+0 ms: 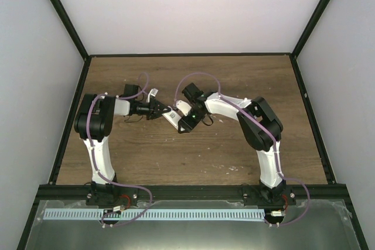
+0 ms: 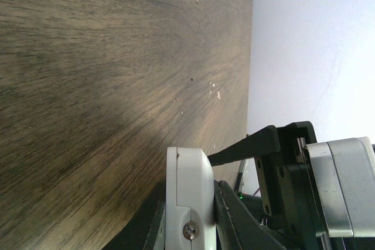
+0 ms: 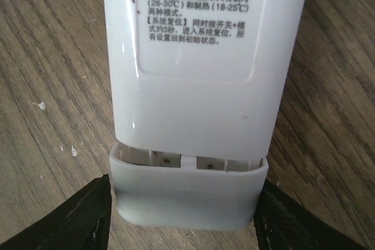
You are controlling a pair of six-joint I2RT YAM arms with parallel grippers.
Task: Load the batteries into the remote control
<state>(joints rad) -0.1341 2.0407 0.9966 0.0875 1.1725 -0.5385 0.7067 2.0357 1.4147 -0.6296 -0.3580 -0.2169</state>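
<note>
Left end effector (image 1: 156,109) is clamped on the remote control (image 3: 199,86). Right end effector (image 3: 183,218) has its fingers apart, straddling the remote's right end.

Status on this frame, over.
Left gripper shut on remote control. Right gripper straddling its other end, grip unclear. Batteries not in view.

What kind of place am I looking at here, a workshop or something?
Probably a robot test booth: a wooden table boxed in by plain white walls on a black frame, with a left arm and right arm bolted at its near edge, meeting at a white remote.
</note>
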